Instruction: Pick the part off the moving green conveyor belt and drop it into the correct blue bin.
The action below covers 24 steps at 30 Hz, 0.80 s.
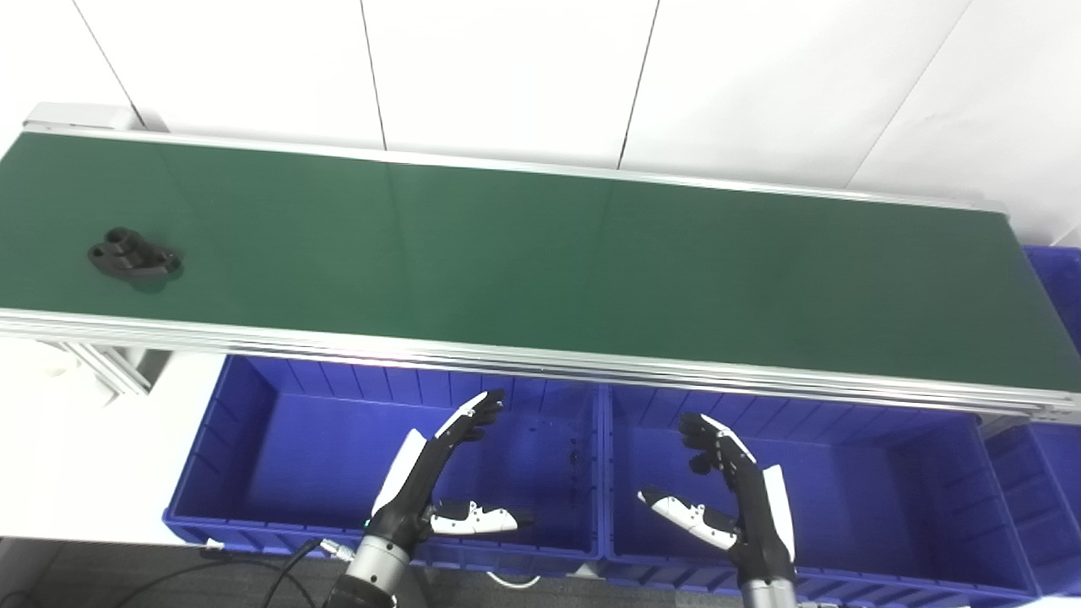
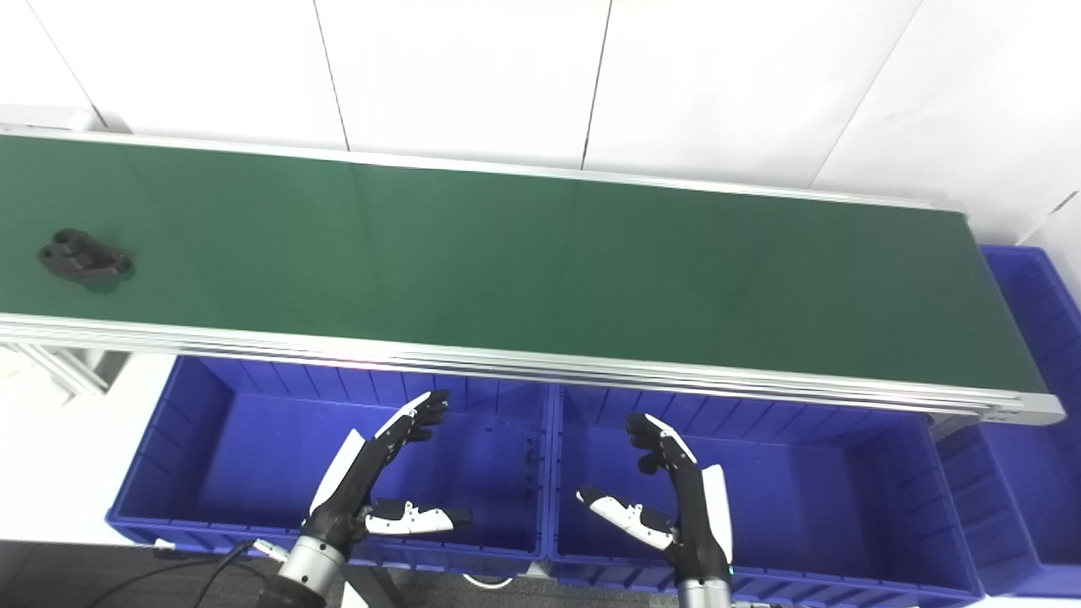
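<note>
A black part [image 1: 133,254] with round bosses lies on the green conveyor belt [image 1: 540,262] at its far left; it also shows in the right eye view [image 2: 84,257]. My left hand [image 1: 439,481] is open and empty, held above the left blue bin [image 1: 253,456], below the belt's front edge. My right hand [image 1: 730,494] is open and empty above the middle blue bin [image 1: 887,498]. Both hands are far to the right of the part.
A third blue bin [image 2: 1026,439] stands at the belt's right end. The belt's aluminium front rail [image 1: 540,359] runs above the bins. A white wall stands behind the belt. Black cables [image 1: 253,570] lie on the floor at bottom left.
</note>
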Tool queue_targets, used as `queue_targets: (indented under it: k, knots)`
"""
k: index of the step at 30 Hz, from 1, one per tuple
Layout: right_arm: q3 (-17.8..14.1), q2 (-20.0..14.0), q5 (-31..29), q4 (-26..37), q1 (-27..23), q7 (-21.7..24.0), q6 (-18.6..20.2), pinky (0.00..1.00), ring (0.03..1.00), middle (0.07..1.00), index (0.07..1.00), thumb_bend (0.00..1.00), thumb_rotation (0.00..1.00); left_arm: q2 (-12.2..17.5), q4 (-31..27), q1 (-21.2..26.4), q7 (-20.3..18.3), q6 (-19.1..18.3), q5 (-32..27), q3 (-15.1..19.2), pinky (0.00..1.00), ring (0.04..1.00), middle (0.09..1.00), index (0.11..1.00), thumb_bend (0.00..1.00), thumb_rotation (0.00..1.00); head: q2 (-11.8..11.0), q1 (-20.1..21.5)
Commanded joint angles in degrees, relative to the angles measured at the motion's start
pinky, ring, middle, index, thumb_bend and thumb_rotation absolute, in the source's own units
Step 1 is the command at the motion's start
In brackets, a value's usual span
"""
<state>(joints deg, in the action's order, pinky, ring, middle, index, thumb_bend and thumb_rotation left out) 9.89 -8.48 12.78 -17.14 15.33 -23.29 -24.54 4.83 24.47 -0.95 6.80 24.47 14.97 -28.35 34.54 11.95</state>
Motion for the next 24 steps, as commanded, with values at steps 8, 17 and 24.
queue_targets:
  k: [8, 17, 24]
  knots:
    - [0.8, -0.9, 0.0, 1.4, 0.1, -2.0, -2.4, 0.72, 0.761, 0.767, 0.772, 0.78, 0.36, 0.1, -0.9, 1.4, 2.4, 2.4, -0.5, -1.0, 0.82, 0.863, 0.883, 0.897, 0.73, 0.26, -0.1, -0.2]
    - [1.2, -1.0, -1.5, 1.2, 0.1, -2.0, -2.4, 0.72, 0.766, 0.767, 0.769, 0.79, 0.33, 0.3, -1.1, 1.3, 2.7, 2.4, -0.6, -1.2, 0.82, 0.864, 0.883, 0.899, 0.73, 0.27, 0.0, -0.3]
    - [1.6, -1.2, -1.6, 1.2, 0.2, -1.8, -2.4, 0.73, 0.773, 0.773, 0.775, 0.79, 0.35, 0.3, -0.8, 1.3, 2.6, 2.5, -1.0, -1.1, 0.82, 0.861, 0.883, 0.897, 0.73, 0.27, -1.1, -0.2]
